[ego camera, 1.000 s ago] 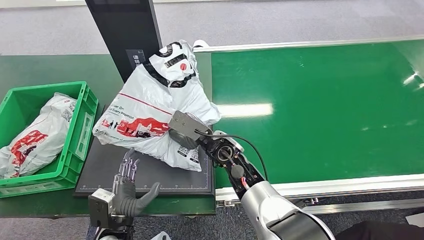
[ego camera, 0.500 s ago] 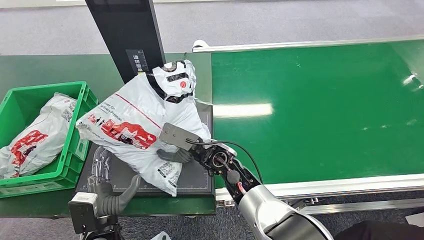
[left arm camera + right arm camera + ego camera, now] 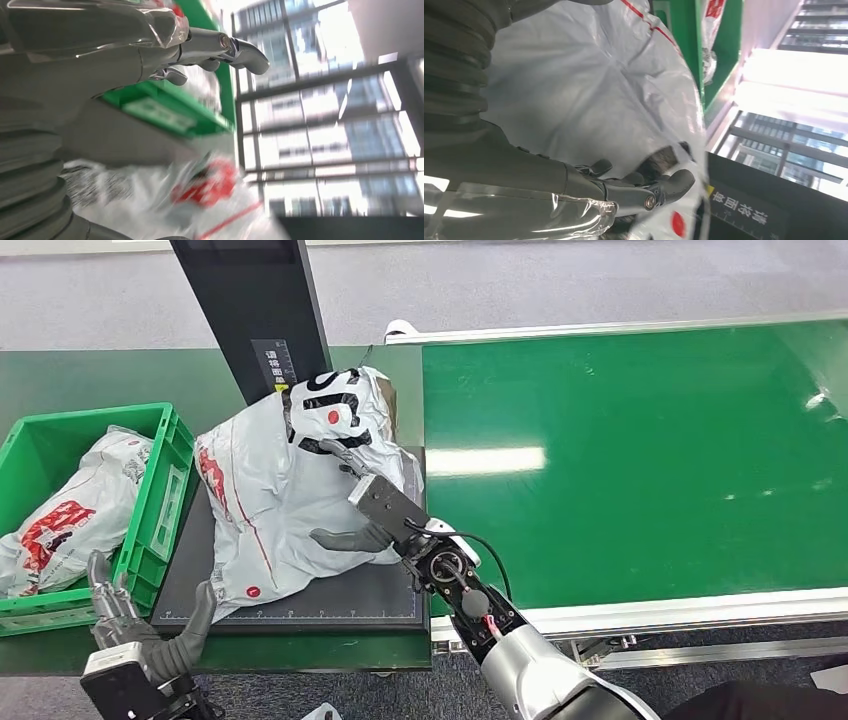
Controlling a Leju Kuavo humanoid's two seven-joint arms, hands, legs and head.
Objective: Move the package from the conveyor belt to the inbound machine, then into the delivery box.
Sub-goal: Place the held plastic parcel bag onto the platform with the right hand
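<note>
Lying crumpled on the dark scanner plate (image 3: pixel 330 602) of the inbound machine (image 3: pixel 250 310) is the white package (image 3: pixel 270 490), with the machine's black column rising right behind it. The right hand (image 3: pixel 362 505) rests on it, thumb and fingers spread over the plastic; whether it grips, I cannot tell. The left hand (image 3: pixel 140 625) hangs wide and empty beside the green delivery box (image 3: pixel 160 510), which holds a second bag (image 3: pixel 70 515). The conveyor belt (image 3: pixel 640 460) lies alongside. The right wrist view shows the fingers (image 3: pixel 644 192) against the film.

Parcel-sorting station: green conveyor belt (image 3: pixel 640 460), scanning platform (image 3: pixel 330 600), green crate (image 3: pixel 150 530)
</note>
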